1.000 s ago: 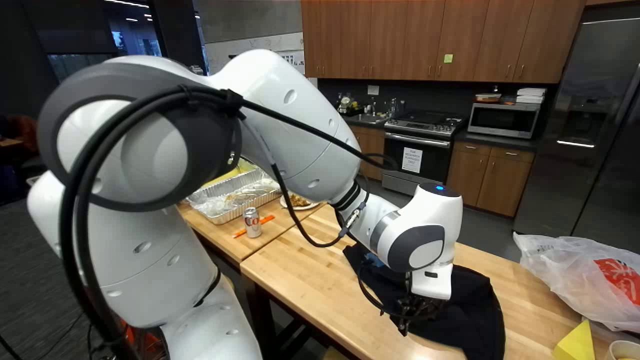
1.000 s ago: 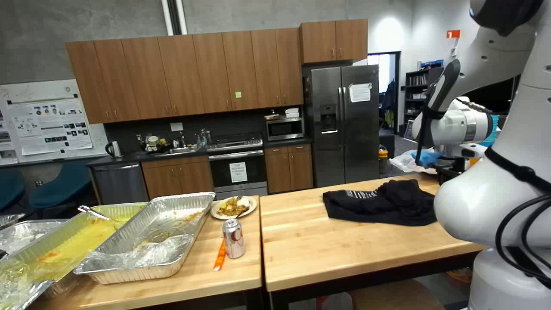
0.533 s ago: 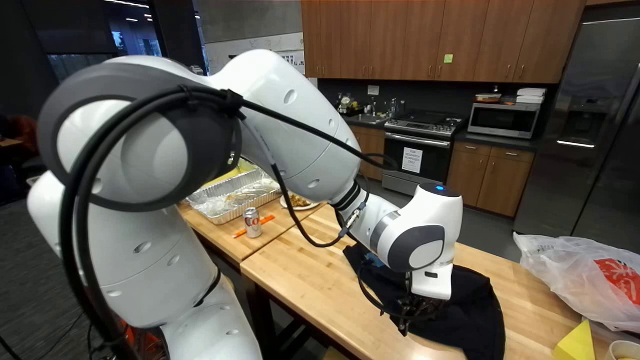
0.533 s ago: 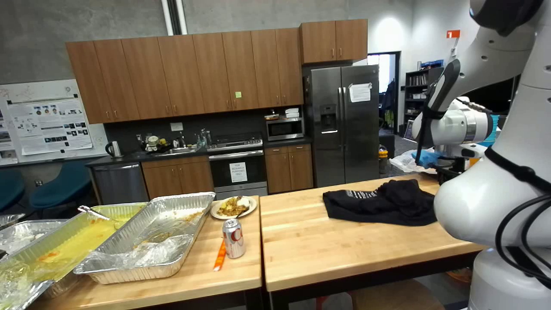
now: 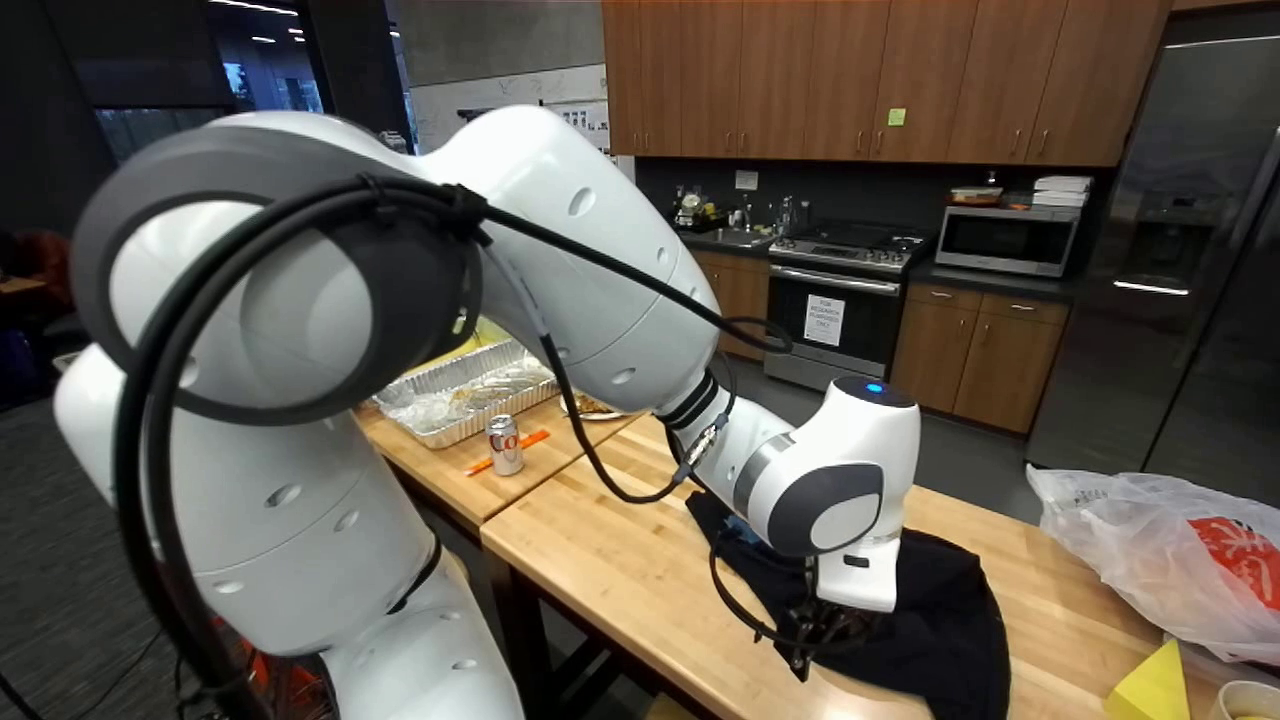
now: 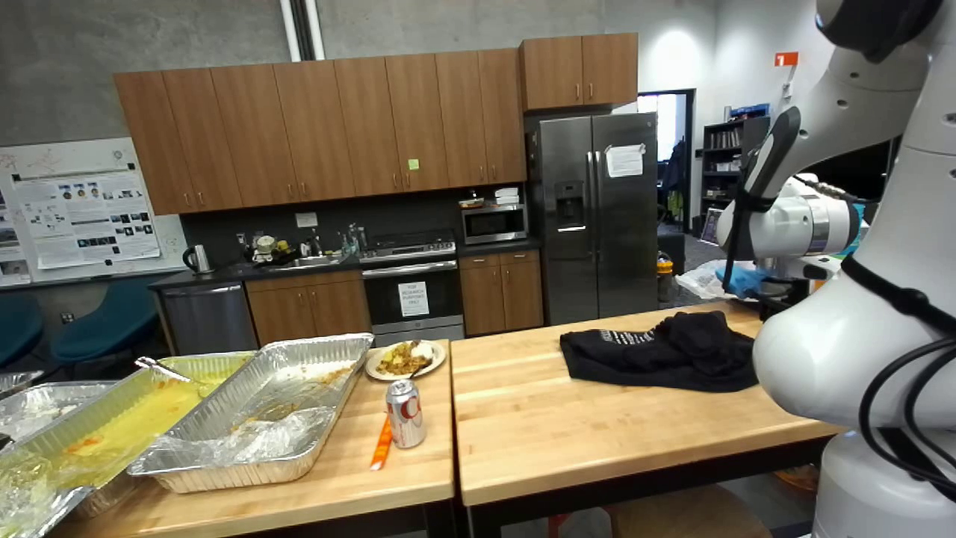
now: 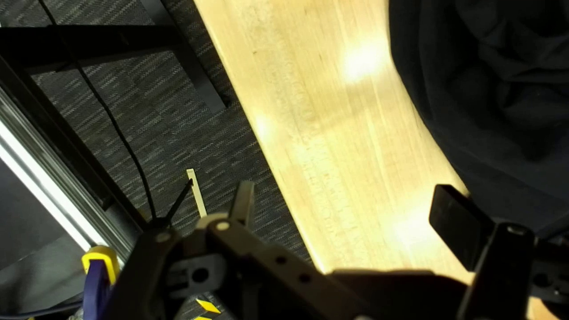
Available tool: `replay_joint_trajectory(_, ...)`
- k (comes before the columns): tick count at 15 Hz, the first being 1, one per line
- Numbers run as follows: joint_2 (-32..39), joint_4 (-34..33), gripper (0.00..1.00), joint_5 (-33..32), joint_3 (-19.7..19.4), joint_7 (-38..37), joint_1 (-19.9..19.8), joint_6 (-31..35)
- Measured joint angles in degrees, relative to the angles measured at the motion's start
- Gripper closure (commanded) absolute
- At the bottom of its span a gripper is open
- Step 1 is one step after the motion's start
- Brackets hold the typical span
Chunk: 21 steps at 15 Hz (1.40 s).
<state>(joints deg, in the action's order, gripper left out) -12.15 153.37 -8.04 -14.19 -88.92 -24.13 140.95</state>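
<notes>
One gripper is hanging at the edge of the black cloth, its jaws standing wide apart, with the wooden table showing between the fingertips. Compared with half a second ago, the robot's wrist is sitting slightly lower and further left in an exterior view. The cloth, bearing white lettering, is lying crumpled on the table in the same spot as before; in the wrist view its edge is showing right behind one fingertip, and whether they are touching is staying unclear. Other things on the tables are keeping their earlier places.

A foil tray on the adjoining table is holding crumpled film and brownish scraps. Next to it, another tray is holding yellow food, with a silver-coloured utensil resting in it. A round plate is carrying brown and yellow food. A silver can is standing upright, an orange strip lying just beside it. In an exterior view, a whitish plastic bag with red print is slumping on the table, its contents being hard to make out, and a cup at the corner is showing something yellow inside.
</notes>
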Motion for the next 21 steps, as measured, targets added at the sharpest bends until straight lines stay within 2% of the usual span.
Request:
replay_joint_trajectory(4, -0.3, 2.1, 0.0, 1.6, 0.3, 1.3, 0.6, 7.9)
replay_joint_trajectory(9, -0.9, 1.3, 0.0, 6.1, 2.5, 5.4, 4.1, 17.0)
replay_joint_trajectory(12, -0.4, 0.4, 0.0, 7.1, 3.6, 6.0, 4.7, 17.2)
replay_joint_trajectory(21, 0.0, 0.5, 0.0, 7.1, 3.7, 6.1, 4.2, 17.2)
